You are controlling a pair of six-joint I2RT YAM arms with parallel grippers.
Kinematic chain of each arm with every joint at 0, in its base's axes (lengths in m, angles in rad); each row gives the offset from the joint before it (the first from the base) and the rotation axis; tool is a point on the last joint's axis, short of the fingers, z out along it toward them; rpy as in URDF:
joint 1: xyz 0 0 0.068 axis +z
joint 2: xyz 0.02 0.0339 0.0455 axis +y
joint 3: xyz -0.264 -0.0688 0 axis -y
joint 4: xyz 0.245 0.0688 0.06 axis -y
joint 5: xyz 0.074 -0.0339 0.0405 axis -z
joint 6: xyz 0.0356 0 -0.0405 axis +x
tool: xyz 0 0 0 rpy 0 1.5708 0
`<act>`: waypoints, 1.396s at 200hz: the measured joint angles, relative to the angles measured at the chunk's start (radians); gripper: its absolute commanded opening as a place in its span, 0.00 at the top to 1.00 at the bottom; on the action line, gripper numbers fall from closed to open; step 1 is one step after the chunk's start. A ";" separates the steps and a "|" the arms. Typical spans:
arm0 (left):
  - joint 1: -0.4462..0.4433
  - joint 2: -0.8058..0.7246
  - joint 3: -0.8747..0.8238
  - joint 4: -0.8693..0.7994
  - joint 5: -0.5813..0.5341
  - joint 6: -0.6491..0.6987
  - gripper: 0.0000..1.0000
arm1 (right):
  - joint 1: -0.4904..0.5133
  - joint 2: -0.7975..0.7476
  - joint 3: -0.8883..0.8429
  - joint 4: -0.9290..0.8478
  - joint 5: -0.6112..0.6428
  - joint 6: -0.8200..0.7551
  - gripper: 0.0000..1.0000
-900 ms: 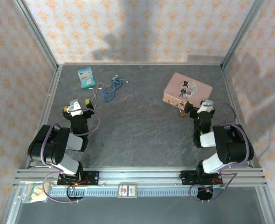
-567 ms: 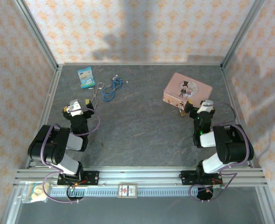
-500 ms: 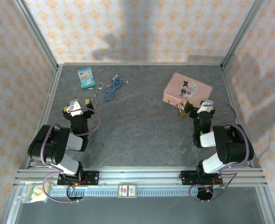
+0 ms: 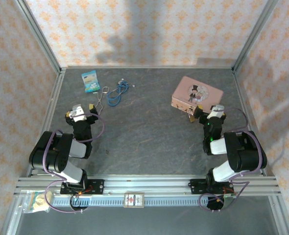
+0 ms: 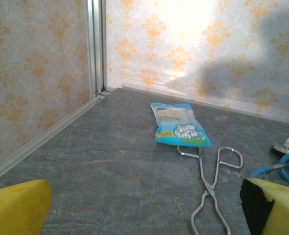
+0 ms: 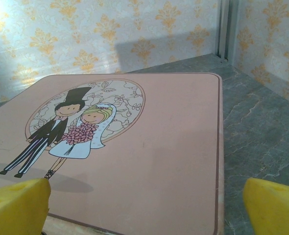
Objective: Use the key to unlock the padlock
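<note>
Left arm: folded low at the near left of the table [image 4: 144, 142], its forearm reaching away from the base and the wrist level above the surface.
Left gripper [image 4: 80, 109]: open wide and holding nothing; in the left wrist view its 2 yellow fingertips [image 5: 14, 208] sit at opposite bottom corners.
Ahead of the left gripper: a pair of long silver tongs lies flat on the table, with a blue snack packet [image 5: 180, 129] just past it and a blue stethoscope [image 5: 287, 164] to its right.
Right arm: folded the same way at the near right, the wrist aimed toward the far right corner and kept low.
Right gripper [image 4: 210, 110]: jaws spread wide with nothing between them; in the right wrist view the 2 yellow pads [image 6: 17, 208] frame the lid from the bottom corners.
Pink tin [image 4: 197, 93]: lies flat directly in front of the right gripper, its lid showing a cartoon bride and groom [image 6: 68, 129].
Padlock [image 4: 190, 118]: a tiny brass speck on the table at the middle of the tin's near side, just beside the right gripper's left finger; whether they touch cannot be told.
</note>
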 measured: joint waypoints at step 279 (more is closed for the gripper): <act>-0.169 -0.568 0.116 -0.790 0.100 -0.696 0.01 | -0.185 0.164 0.709 -1.101 -0.347 0.187 0.19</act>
